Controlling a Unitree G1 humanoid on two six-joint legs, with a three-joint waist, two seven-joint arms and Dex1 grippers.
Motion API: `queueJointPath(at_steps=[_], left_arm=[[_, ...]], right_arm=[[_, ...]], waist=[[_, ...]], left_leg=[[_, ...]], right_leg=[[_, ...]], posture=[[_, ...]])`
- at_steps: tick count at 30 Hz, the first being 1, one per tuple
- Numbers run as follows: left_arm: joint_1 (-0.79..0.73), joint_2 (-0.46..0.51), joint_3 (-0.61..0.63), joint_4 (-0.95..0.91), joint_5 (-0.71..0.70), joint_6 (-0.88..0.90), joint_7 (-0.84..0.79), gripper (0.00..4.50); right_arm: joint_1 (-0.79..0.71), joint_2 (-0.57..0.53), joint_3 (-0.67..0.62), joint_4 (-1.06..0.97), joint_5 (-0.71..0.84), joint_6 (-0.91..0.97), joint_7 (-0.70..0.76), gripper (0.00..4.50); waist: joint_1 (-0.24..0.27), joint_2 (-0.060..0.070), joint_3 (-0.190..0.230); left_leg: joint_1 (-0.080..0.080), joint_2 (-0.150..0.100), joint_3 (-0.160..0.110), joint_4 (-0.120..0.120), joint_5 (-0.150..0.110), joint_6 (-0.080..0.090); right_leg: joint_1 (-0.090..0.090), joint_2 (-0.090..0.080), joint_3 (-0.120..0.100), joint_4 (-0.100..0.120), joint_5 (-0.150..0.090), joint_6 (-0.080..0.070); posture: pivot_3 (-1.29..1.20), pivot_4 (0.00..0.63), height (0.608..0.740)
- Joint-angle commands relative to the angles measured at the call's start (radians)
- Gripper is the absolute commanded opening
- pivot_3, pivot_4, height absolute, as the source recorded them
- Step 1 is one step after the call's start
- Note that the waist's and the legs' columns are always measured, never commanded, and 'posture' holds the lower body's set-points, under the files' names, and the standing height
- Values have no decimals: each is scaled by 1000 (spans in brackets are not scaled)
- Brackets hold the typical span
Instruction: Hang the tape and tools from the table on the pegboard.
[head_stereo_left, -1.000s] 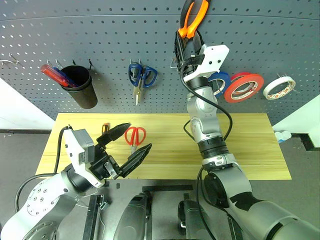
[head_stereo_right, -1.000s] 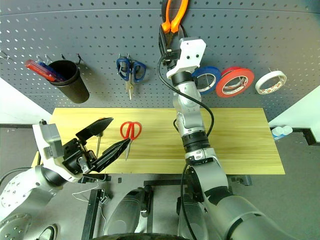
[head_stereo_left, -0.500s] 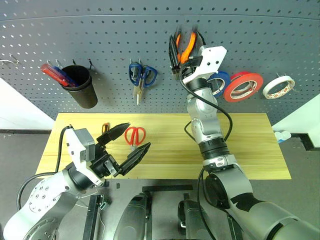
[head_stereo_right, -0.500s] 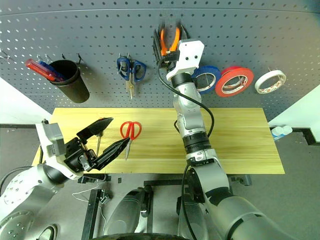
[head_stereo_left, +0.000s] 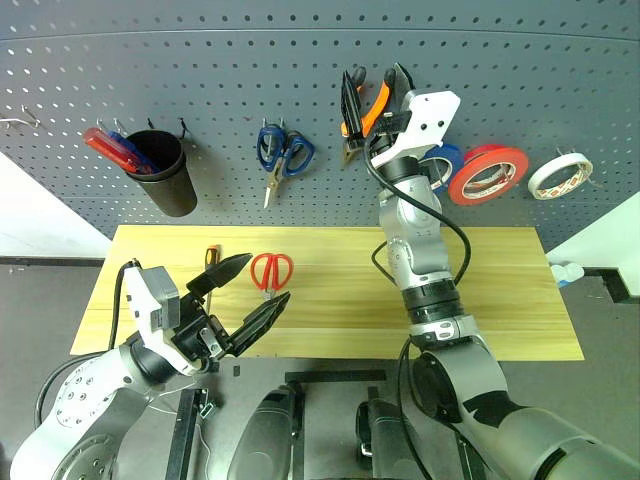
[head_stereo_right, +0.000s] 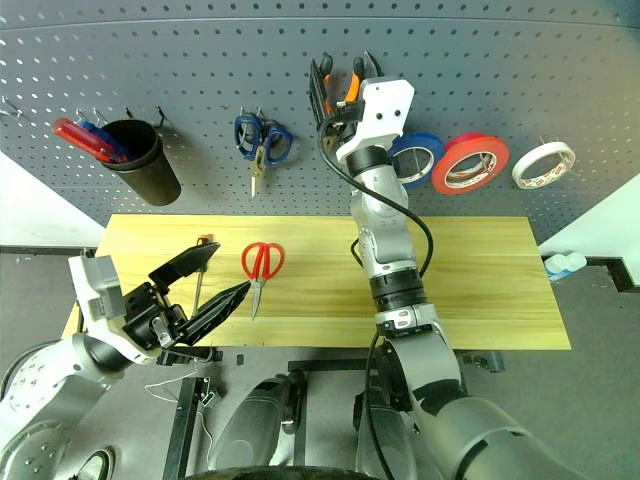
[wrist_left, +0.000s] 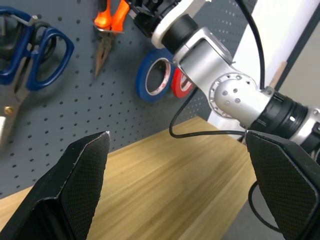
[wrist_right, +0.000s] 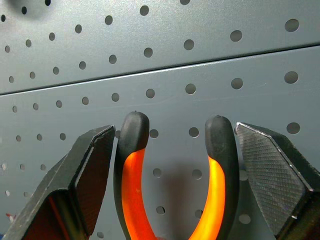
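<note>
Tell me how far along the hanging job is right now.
Done: the red tape hangs on the pegboard. In hand: the small pliers sit against the board between the right claw's spread fingers, which look released, though the hook itself is hidden. Left: the red scissors and the screwdriver lie on the table, near the open, empty left claw.

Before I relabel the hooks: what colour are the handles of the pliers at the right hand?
Orange with black ends on the pliers, clearest in the right wrist view.
</note>
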Motion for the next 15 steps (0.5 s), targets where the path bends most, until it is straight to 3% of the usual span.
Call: queueJointPath(at_steps=[1, 9, 15], left_arm=[[-8, -16, -17, -7, 25, -28, -10, 4500], [-47, -53, -64, 9, 70, -34, -9, 4500], [-105, -84, -97, 78, 115, -68, -34, 4500]], right_arm=[[54, -33, -7, -138, 27, 78, 22, 4095], [201, -88, 7, -366, 48, 242, 57, 4095], [286, -124, 10, -505, 64, 335, 76, 4095]], waist=[[2, -1, 0], [-2, -2, -1], [-4, -3, -5]], left_leg=[[0, 0, 0, -2, 0, 0], [-4, -1, 0, -13, 5, -8], [-4, -1, 0, -12, 6, -10]], right_leg=[[0, 0, 0, -3, 0, 0], [-1, 1, -3, -11, 1, 1], [-1, 3, -3, -11, 1, 1]], posture=[[202, 253, 740], [172, 214, 740], [146, 146, 740]])
